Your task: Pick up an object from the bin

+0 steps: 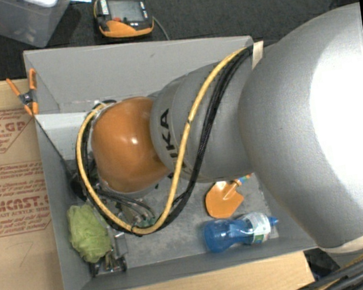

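The arm [312, 122] reaches in from the right and sets its claw [112, 256] low in the corner of the bin [136, 60] at the view's lower left. There it is just beside a green fuzzy lump [86, 231] that lies along the left wall. Whether the claw is spread or pressed together cannot be told, and nothing is seen held. The pick looks not yet made, with gripping and lifting left. A blue bottle [237, 231] and an orange piece [224, 198] lie well apart, rightward. Two walls crowd the claw; straight up seems the freest way out.

Bare floor [165, 245] lies between green lump [86, 229] and bottle [237, 232].
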You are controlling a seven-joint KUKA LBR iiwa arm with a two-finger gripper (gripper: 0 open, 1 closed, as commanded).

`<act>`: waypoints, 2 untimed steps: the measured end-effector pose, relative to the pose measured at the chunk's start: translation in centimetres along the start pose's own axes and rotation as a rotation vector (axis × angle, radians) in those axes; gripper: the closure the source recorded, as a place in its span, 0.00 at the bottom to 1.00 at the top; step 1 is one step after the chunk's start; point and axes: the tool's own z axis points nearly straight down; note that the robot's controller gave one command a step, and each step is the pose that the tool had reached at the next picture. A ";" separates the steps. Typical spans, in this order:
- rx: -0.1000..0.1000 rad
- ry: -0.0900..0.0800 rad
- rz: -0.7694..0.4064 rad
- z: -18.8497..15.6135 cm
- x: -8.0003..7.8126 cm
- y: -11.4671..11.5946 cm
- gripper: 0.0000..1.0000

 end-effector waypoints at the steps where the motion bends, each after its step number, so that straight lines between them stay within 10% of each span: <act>1: 0.004 0.026 0.271 6.0 -1.9 -1.8 0.00; 2: -0.002 -0.005 -0.266 6.0 -3.7 -1.2 0.00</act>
